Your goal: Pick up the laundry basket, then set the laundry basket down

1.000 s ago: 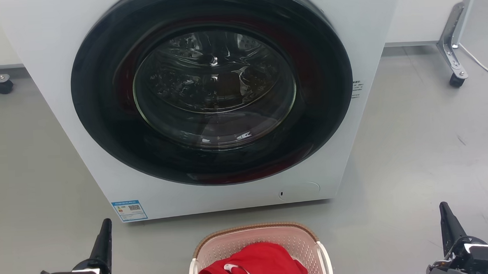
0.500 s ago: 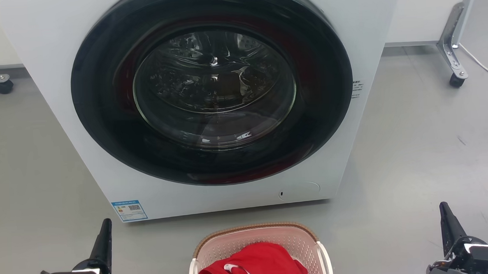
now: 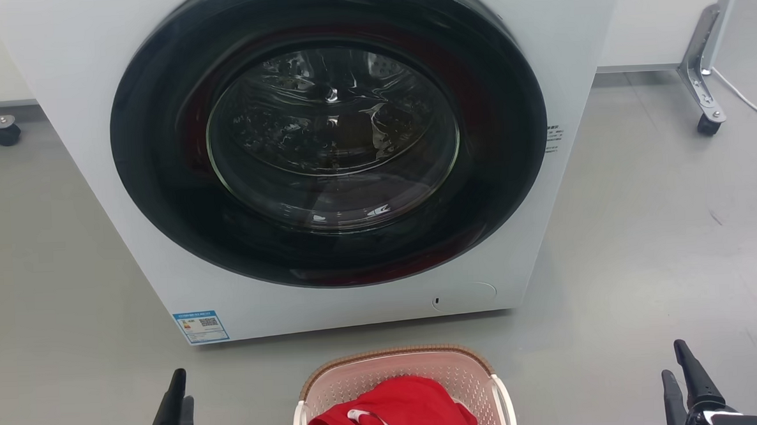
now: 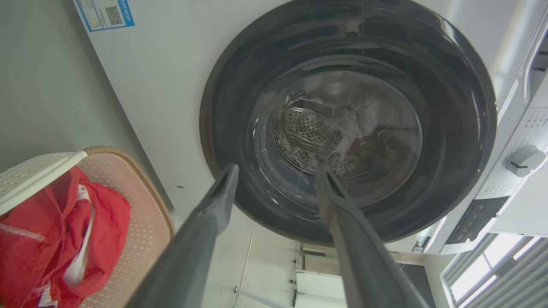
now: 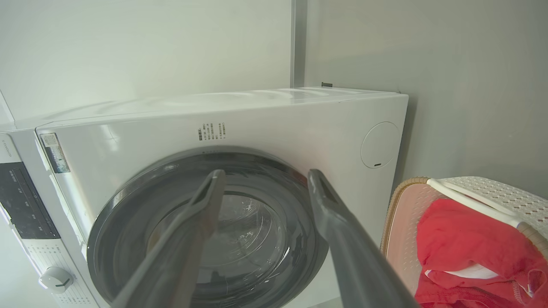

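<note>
- Setting: grey floor [image 3: 641, 239]. White washing machine [image 3: 96, 186] standing on it, round dark door [image 3: 330, 138] shut.
- Laundry basket [image 3: 360, 374]: down on the floor just in front of the machine, upright. Centred at the bottom edge of the head view, near end cropped off. Red garment [image 3: 400, 406] heaped inside.
- Left tool [image 3: 183, 387]: fingers parted by a moderate gap (plainest in the left wrist view), nothing held. Pointed toward the machine door, clear of the basket, off its left flank.
- Right tool [image 3: 672, 359]: fingers likewise parted, nothing held. Pointed the same way, clear of the basket, off its right flank.
- Governing relation: basket between the two tools. Each tool outboard of the white side handles [image 3: 503, 398], roughly level with the far brown rim. Inward travel toward the centre line called for from both sides. Left tool judged the nearer in the head view, though not by much.
- Long axis: not settled, near end being out of frame. Handles on the left and right flanks, hence one tool per handle judged the likely grip.
- Progress, as judged: approach stage, no contact yet, basket not lifted.
</note>
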You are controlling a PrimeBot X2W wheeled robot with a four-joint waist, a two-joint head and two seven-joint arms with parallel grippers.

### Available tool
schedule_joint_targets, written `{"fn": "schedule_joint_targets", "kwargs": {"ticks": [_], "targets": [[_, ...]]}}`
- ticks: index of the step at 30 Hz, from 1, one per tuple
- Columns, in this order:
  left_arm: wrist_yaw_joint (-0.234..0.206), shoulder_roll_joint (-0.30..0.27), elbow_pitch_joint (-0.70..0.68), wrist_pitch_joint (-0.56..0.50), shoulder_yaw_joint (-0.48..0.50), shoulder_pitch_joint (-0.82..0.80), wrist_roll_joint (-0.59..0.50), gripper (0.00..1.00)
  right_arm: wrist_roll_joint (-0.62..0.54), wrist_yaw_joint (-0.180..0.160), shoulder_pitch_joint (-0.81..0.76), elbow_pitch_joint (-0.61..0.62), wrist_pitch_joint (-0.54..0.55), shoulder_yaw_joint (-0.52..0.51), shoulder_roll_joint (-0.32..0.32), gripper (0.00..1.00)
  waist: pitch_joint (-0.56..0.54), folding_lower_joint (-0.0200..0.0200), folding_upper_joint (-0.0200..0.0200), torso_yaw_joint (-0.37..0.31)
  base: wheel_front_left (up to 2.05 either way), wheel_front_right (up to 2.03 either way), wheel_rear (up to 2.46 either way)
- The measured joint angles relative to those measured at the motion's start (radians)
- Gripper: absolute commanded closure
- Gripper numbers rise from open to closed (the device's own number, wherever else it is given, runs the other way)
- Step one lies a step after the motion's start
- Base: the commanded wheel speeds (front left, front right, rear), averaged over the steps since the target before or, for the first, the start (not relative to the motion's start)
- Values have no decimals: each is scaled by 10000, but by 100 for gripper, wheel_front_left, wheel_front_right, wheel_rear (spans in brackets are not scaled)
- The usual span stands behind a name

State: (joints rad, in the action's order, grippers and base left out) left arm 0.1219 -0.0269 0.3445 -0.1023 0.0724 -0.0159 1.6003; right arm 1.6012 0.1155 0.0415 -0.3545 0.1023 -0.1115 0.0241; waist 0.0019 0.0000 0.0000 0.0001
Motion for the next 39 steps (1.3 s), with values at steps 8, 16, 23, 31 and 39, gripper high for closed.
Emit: {"fn": "schedule_joint_targets", "kwargs": {"ticks": [8, 16, 23, 31, 39], "targets": [[-36, -4, -238, 268, -274, 1, -136, 0, -211, -33, -1, 174, -278, 203, 0, 0, 4, 0, 0, 13, 0, 0, 0], [-242, -10, -619, 606, -504, 5, -731, 0, -1116, -397, -5, 479, -604, 364, 2, 0, 6, 0, 0, 26, 0, 0, 0], [-443, -21, -899, 796, -731, 6, -1457, 0, -2186, -556, -8, 777, -790, 617, 6, 0, 4, 0, 0, 33, 0, 0, 0], [-700, -27, -1298, 1091, -1097, 14, -2851, 0, -3735, -744, -109, 1197, -1093, 997, 23, 0, 0, 0, 0, 48, 0, 0, 0], [-932, -167, -1649, 1406, -1578, 14, -4692, 0, -5474, -984, -119, 1519, -1402, 1519, 232, 0, 2, 0, 0, 70, 0, 0, 0]]}}
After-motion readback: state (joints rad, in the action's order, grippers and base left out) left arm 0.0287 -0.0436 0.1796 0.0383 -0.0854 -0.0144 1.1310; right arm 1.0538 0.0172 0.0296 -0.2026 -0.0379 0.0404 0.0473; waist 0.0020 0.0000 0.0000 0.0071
